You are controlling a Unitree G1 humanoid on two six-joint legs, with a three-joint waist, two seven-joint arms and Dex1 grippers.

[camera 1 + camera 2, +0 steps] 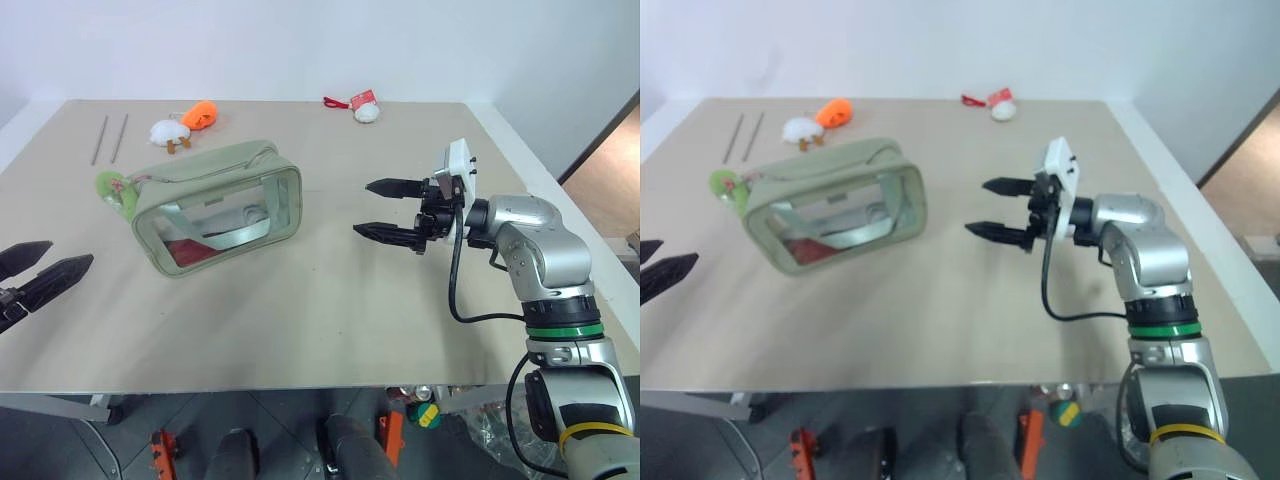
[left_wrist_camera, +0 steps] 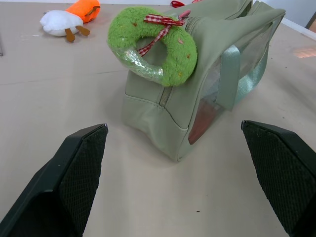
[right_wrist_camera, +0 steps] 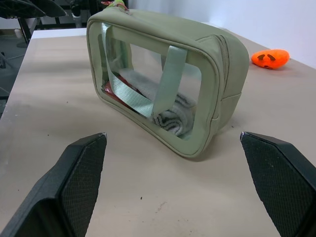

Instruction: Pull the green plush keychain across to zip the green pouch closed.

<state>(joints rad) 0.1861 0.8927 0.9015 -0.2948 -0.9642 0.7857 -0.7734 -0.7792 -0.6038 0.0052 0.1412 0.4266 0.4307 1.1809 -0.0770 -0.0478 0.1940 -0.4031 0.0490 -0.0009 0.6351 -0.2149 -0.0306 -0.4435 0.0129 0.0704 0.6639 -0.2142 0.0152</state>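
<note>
The green pouch (image 1: 262, 167) stands upright on the table, left of centre, with folded items showing through its clear side. The green plush keychain (image 1: 113, 186), a fuzzy ring with a red checked bow, hangs at the pouch's left end by the zipper (image 2: 175, 54). My left gripper (image 1: 68, 253) is open at the table's left edge, level and pointing at that end, a short way from the keychain. My right gripper (image 1: 362, 208) is open to the right of the pouch, pointing left at its other end (image 3: 222, 74), with a gap between them. Neither gripper holds anything.
At the far left of the table (image 1: 320, 320) lie an orange plush (image 1: 202, 114), a white plush (image 1: 168, 131) and two thin rods (image 1: 110, 138). Another white plush with a red strap (image 1: 366, 110) lies at the far centre.
</note>
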